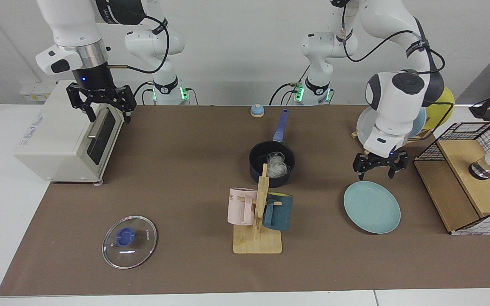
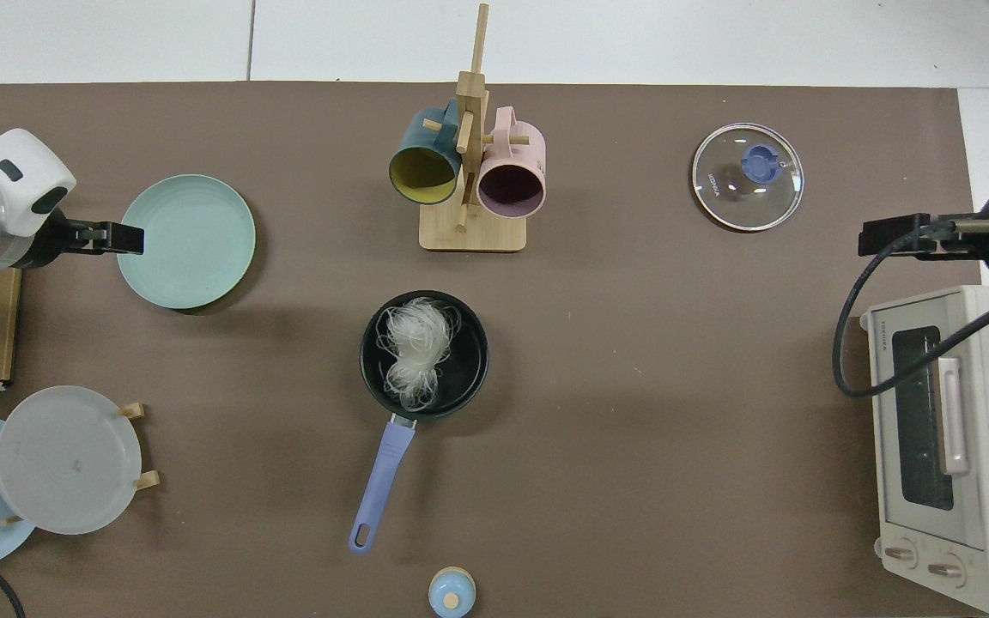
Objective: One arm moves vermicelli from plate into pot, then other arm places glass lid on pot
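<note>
Counts: one pot [image 1: 272,169], one glass lid [image 1: 129,241], one teal plate [image 1: 371,207], two mugs [image 1: 241,206], three racked plates [image 2: 65,459].
Vermicelli [image 2: 414,350]: thin white tangle, in the pot.
Lid: clear, round, blue knob, flat on the table [image 1: 177,178], well apart from the pot.
My left claw [image 1: 380,165]: spread, empty, above the plate's far edge.
My right claw [image 1: 101,103]: spread, waiting over the toaster oven [image 1: 64,134].
Hidden: racked plates partly behind my left arm.

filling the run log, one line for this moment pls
vermicelli in pot | lid on table | left pincer open above plate | right pincer open, waiting
</note>
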`<state>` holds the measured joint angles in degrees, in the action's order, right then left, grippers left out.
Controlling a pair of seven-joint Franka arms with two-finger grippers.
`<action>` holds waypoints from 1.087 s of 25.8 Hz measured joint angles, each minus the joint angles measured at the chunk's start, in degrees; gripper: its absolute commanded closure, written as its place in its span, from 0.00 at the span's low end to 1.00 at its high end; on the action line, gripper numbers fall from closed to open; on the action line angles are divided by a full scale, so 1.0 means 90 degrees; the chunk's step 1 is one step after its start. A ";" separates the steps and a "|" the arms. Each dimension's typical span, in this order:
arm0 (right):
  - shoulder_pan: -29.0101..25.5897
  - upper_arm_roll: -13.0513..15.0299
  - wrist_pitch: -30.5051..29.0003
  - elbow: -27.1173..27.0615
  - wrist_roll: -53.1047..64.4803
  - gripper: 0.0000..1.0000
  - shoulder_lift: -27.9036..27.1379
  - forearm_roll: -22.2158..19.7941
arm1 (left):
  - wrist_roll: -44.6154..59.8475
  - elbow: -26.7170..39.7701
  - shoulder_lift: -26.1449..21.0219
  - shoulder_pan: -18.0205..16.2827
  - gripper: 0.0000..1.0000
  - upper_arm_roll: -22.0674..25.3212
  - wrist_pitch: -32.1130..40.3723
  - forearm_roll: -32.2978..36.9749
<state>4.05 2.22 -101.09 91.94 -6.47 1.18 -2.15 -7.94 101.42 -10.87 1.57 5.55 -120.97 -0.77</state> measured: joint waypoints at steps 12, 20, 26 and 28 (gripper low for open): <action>-0.0006 0.0007 0.0040 0.0000 0.0000 0.01 0.0000 0.0000 | 0.0549 -0.1170 0.0518 0.0058 0.00 -0.0156 0.2038 -0.0013; -0.0022 0.0020 0.0151 0.0000 0.0001 0.02 0.0000 0.0000 | 0.0592 -0.1118 0.0932 0.0065 0.00 -0.0189 0.2231 -0.0012; -0.0085 0.0026 0.0167 -0.0017 0.0004 0.02 -0.0038 0.0000 | 0.0613 -0.1059 0.0973 0.0065 0.00 -0.0191 0.2212 -0.0012; -0.0094 0.0032 0.0167 -0.0076 0.0004 0.02 -0.0102 0.0000 | 0.0613 -0.1059 0.0973 0.0065 0.00 -0.0191 0.2215 -0.0011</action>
<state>3.20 2.51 -99.59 91.26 -6.43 0.26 -2.15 -2.42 91.89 -2.11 2.15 3.83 -101.04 -0.87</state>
